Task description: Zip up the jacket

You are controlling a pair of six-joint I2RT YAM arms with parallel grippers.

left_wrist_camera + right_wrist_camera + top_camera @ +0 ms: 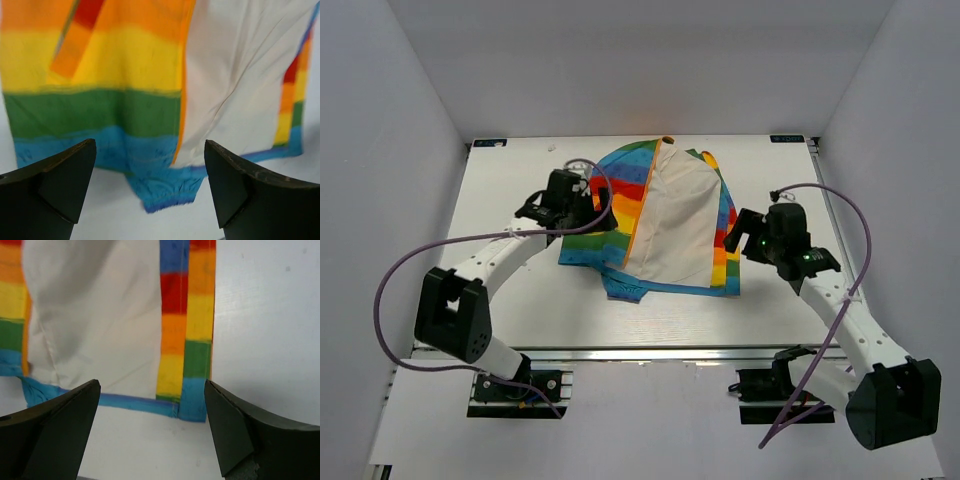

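Note:
The jacket (660,215) lies flat in the middle of the table, hem toward the arms. One front panel is folded open and shows its white lining (670,220). The orange zipper band (640,215) runs along the lining's left edge. My left gripper (603,215) is open and empty at the jacket's left edge. In the left wrist view (150,145) it is open above the blue hem (165,182), with the orange band (182,100) ahead. My right gripper (738,232) is open and empty at the jacket's right edge. In the right wrist view (152,385) it faces the lining (100,315) and a rainbow edge strip (187,325).
The white table (520,300) is walled in by grey panels at the left, right and back. Purple cables loop beside both arms. A metal rail (650,352) runs along the near edge.

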